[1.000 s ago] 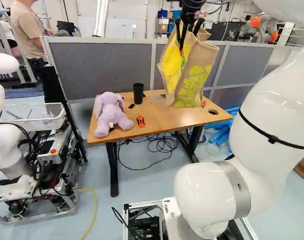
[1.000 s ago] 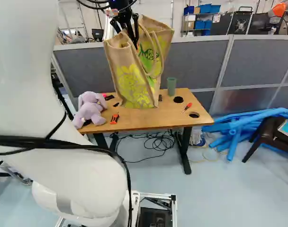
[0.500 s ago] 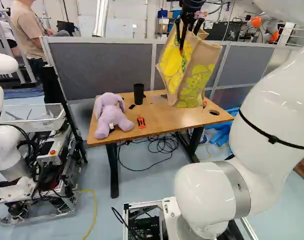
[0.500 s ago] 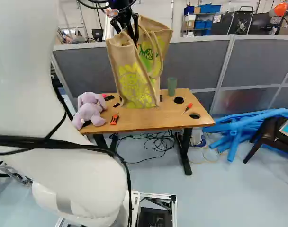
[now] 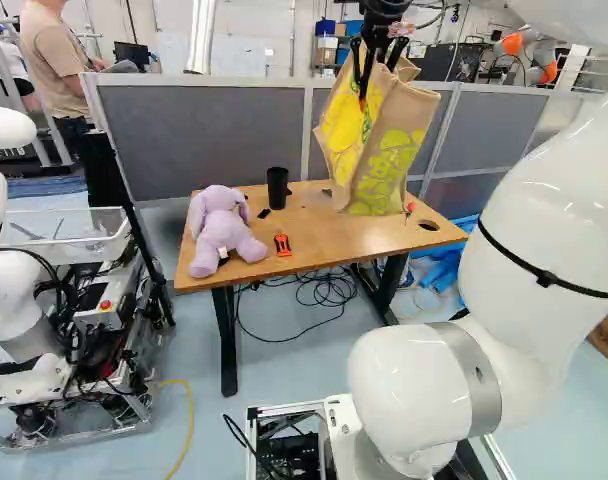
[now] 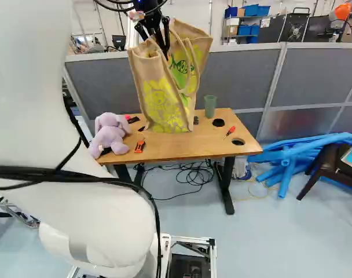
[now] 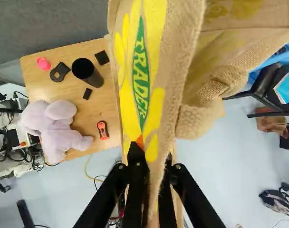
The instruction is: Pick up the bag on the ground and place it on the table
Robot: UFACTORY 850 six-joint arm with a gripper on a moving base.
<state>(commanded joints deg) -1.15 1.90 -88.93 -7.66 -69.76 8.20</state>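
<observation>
Jaw state: my black two-finger gripper is closed to the thickness of a cloth wall, with one finger on either face. Load: the tall tan cloth bag with yellow-green print, gripped by its upper part.

Load position: upper right in the left base view, upper middle in the right base view. In the wrist view the bag extends ahead of my fingers, its wide mouth and slack cloth spreading to one side.

Key relation: the bag hangs below the jaws, long axis close to upright with a slight lean, base lowermost. Destination: the light-brown wooden table, beyond and below me. The wrist view shows bare floor beside the bag on my side of the table edge. I therefore judge that the load hangs toward the near edge, perhaps partly outside it. Contact between bag base and tabletop cannot be confirmed.

Next move, as judged: advance away from the arm's base until the whole bag base is inboard of the near edge, then lower straight down. Do not release before the base is seated.

Caution: the matt green cup and the red-handled screwdriver lie at the right of the tabletop; a swinging base could strike them. An early release could tip the soft bag over the edge.
</observation>
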